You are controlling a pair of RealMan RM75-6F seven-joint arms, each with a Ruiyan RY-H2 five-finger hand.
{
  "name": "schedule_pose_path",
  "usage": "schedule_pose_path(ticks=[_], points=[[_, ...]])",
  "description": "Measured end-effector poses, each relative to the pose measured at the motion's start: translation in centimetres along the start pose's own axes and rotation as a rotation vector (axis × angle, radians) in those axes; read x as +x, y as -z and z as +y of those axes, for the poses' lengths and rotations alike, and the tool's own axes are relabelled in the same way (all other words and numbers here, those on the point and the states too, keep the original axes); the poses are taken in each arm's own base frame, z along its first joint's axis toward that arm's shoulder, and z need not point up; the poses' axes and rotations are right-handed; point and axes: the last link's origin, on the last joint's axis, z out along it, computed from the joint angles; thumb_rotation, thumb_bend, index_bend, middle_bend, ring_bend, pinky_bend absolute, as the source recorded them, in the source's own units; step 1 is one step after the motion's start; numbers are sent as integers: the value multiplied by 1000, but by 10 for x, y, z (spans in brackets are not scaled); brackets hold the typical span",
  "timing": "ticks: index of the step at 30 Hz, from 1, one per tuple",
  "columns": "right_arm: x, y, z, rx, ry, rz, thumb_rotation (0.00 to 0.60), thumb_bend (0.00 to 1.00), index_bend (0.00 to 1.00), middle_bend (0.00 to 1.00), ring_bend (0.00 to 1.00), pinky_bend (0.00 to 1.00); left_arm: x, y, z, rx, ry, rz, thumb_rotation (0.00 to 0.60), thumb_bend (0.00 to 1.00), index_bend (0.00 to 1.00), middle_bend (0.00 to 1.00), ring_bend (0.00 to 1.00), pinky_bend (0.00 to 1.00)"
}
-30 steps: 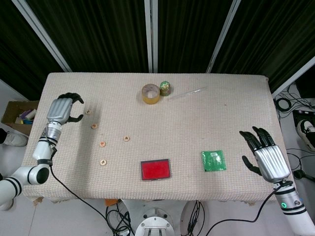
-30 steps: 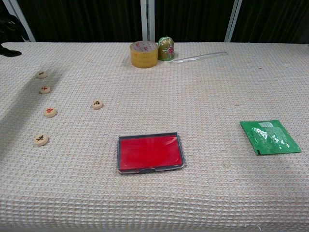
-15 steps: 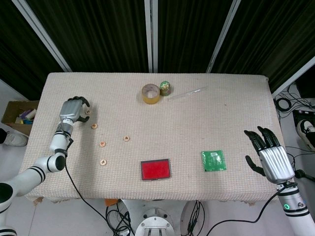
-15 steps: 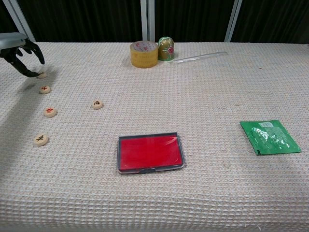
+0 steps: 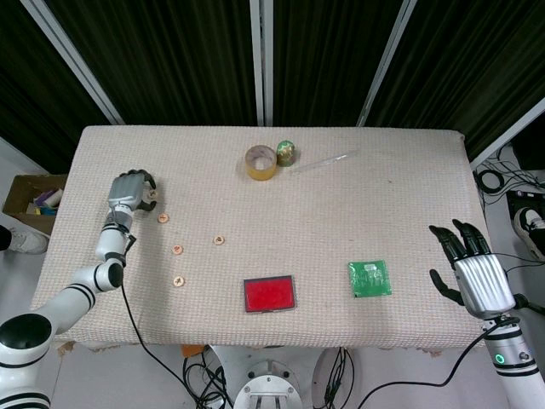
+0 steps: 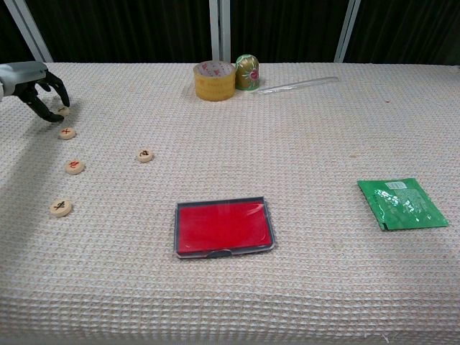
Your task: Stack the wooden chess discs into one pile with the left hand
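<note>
Several small wooden chess discs lie singly on the left part of the table. The farthest disc (image 6: 63, 111) (image 5: 155, 195) lies between the curled fingertips of my left hand (image 6: 32, 85) (image 5: 130, 191), flat on the cloth. The fingers stand apart on either side of it. Three more discs (image 6: 67, 132) (image 6: 75, 167) (image 6: 61, 208) run in a line toward the front edge. Another disc (image 6: 145, 154) (image 5: 219, 240) sits to the right of that line. My right hand (image 5: 473, 274) hovers over the table's front right part with its fingers spread, holding nothing.
A red case (image 6: 223, 226) lies at the front middle, and a green packet (image 6: 402, 203) to its right. At the back stand a roll of yellow tape (image 6: 214, 80), a green-gold egg-shaped object (image 6: 248, 72) and a clear plastic strip (image 6: 298, 84). A cardboard box (image 5: 32, 198) sits beyond the left edge.
My left hand has come in from the table's left edge and lowered over the farthest disc, its fingers now curled around it. My right hand has drifted slightly right and toward the front.
</note>
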Motion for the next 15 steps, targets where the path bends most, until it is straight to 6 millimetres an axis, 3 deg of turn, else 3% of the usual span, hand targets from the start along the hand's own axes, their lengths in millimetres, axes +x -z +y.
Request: schedule_pose_path(ticks=[15], points=[[-2, 4, 4, -16, -15, 3, 600, 299, 130, 214, 43, 141, 7, -1, 2, -11, -2, 39, 600, 422, 536, 191, 124, 182]])
